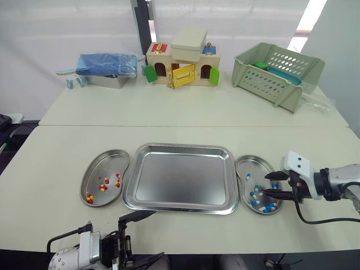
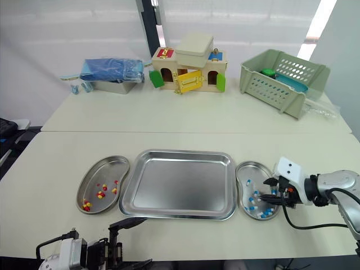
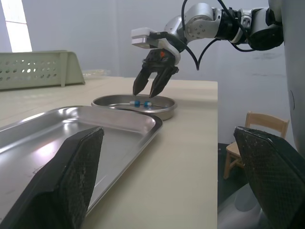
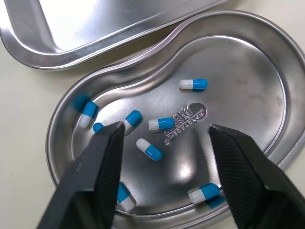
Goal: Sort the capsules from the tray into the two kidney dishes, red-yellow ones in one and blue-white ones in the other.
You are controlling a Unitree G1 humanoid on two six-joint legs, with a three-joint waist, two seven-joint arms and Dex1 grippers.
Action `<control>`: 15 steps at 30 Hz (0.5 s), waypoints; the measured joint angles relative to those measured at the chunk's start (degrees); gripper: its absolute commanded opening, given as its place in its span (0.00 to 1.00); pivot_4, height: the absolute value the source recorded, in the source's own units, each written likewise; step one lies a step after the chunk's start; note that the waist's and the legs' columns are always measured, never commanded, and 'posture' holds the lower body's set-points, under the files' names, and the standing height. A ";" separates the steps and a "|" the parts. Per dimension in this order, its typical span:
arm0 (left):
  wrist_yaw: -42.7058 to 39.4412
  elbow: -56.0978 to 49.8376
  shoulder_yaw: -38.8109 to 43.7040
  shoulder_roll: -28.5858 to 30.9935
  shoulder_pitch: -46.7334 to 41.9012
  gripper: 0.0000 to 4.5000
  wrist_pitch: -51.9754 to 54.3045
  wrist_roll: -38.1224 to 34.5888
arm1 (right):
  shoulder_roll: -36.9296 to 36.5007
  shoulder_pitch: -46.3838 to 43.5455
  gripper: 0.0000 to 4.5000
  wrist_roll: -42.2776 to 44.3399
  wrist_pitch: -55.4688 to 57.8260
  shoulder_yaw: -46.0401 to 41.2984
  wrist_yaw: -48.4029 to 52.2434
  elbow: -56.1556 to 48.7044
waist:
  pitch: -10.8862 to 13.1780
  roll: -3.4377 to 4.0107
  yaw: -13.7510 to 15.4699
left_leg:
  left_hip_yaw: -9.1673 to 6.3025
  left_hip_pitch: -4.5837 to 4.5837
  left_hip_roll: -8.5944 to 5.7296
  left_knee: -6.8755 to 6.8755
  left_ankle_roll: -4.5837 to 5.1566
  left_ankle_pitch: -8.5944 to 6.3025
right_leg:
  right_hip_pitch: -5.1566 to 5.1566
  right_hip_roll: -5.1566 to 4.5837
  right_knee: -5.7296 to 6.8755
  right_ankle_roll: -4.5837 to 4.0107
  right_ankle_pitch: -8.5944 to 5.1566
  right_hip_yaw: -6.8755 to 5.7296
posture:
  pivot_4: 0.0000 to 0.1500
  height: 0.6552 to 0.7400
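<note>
The steel tray [image 1: 180,179] lies at the table's middle with no capsules on it. The kidney dish to its left [image 1: 107,162] holds several red-yellow capsules [image 1: 103,188]. To the tray's right, the other kidney dish [image 1: 252,165] holds several blue-white capsules [image 4: 148,149]. My right gripper [image 1: 266,185] hangs open just above this dish, nothing between its fingers [image 4: 102,171]. The left wrist view also catches it, right gripper [image 3: 144,93] over the dish. My left gripper [image 1: 140,239] stands open and empty at the table's front edge, in front of the tray.
At the back of the far table stand a green basket [image 1: 278,73], a toy house [image 1: 183,67] with a box on top, and a metal container under a blue bag [image 1: 107,66]. A wooden chair [image 3: 257,131] stands off the table's right side.
</note>
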 measured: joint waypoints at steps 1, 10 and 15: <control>0.03 0.00 0.00 0.00 0.08 1.00 -0.04 0.00 | 0.00 -0.02 0.96 0.23 -0.04 0.00 0.04 0.00 | 0.00 0.00 0.00 | 0.00 0.00 0.00 0.00 0.00 0.00 | 0.00 0.00 0.00 0.00 0.00 0.00 | 1.00 1.00; 0.96 0.00 0.02 0.00 0.43 1.00 -0.52 -0.01 | -0.47 -0.06 0.98 1.83 -0.64 -0.02 0.29 1.33 | 0.00 0.00 0.00 | 0.00 0.00 0.00 0.00 0.00 0.00 | 0.00 0.00 0.00 0.00 0.00 0.00 | 1.00 1.00; 1.30 0.01 0.55 -0.03 0.43 1.00 -1.45 0.02 | -1.05 -0.06 0.98 1.88 -0.87 -0.02 0.83 1.71 | 0.00 0.00 0.00 | 0.00 0.00 0.00 0.00 0.00 0.00 | 0.00 0.00 0.00 0.00 0.00 0.00 | 1.00 1.00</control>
